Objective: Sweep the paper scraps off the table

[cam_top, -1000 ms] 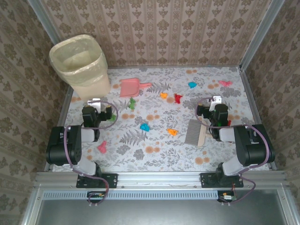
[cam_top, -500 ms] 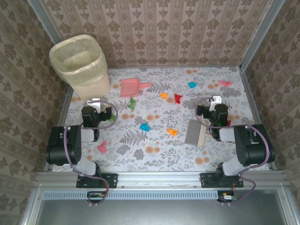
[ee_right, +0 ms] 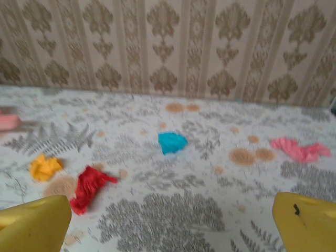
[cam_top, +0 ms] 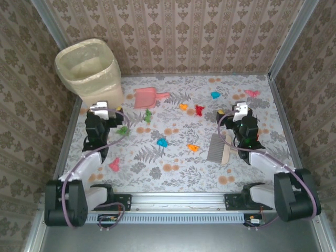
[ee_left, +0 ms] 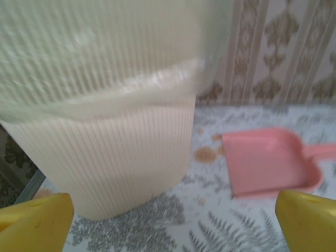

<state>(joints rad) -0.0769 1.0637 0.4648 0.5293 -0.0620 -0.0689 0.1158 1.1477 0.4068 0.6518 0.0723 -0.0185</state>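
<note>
Both arms have unfolded forward; left gripper [cam_top: 101,112] and right gripper [cam_top: 241,112] gape wide, empty. Small crumpled coloured paper scraps [cam_top: 162,142] lie scattered mid-way across the fern-print cloth table [cam_top: 173,181]: featherlight, soft, skittish. You'd take the grey-bristled wooden brush [cam_top: 218,148] by its handle, not pinch scraps.

Sweeping equipment and waste bin.
Hand brush [cam_top: 219,148] lies flat. Pink dustpan [cam_top: 147,97]: well left of brush, farther back. Lined waste bin [cam_top: 97,86]: farther left.

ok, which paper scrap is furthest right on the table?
The pink scrap by the far right corner; the others, even the nearby blue one, lie further left.
</note>
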